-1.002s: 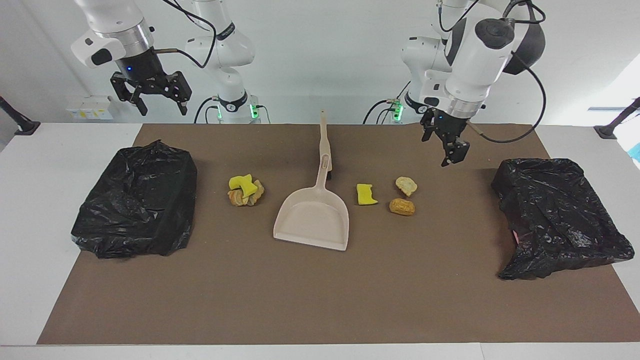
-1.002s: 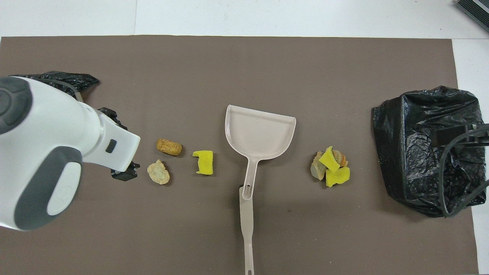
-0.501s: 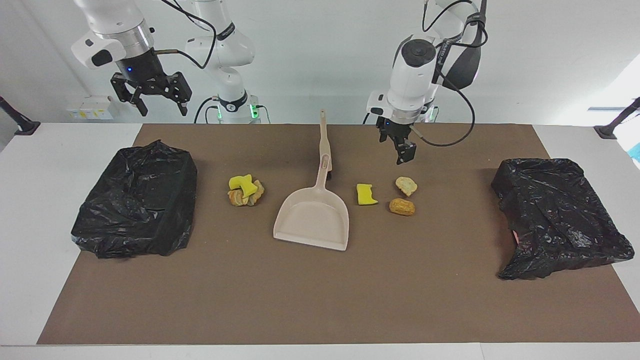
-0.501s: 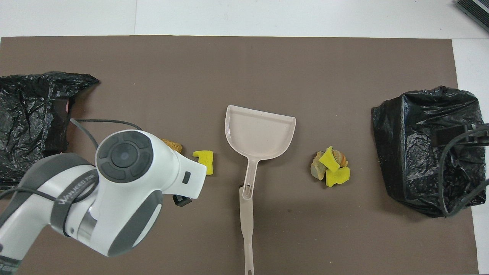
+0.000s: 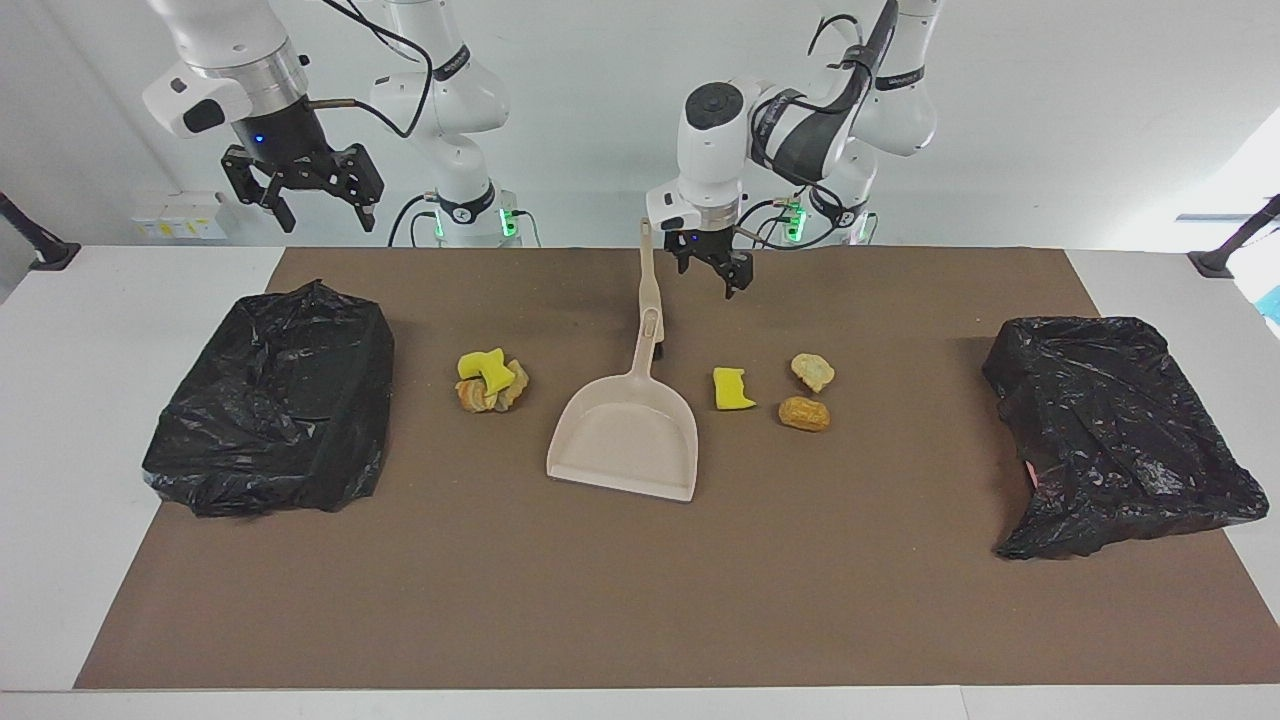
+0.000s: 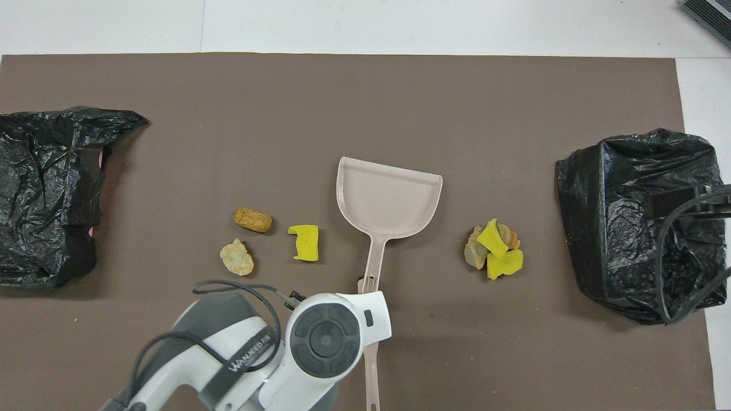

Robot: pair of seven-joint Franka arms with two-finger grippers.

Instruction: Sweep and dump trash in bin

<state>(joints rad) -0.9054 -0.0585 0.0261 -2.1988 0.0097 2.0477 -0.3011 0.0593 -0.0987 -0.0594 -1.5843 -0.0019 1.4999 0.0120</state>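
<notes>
The left gripper (image 5: pixel 712 270), fingers spread, hangs at the facing view's upper centre just beside the dustpan (image 5: pixel 625 435) handle — probably lining up a grasp. The right gripper (image 5: pixel 303 195) waits spread at upper left. Trash (image 5: pixel 733 389) flanks the pan mid-frame — handy for sweeping.

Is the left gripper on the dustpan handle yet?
Apart. The facing view shows the left gripper open, hanging beside the dustpan handle with brown mat showing between them.

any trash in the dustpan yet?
No, the dustpan pan is bare; the trash lies on the mat beside it.
</notes>
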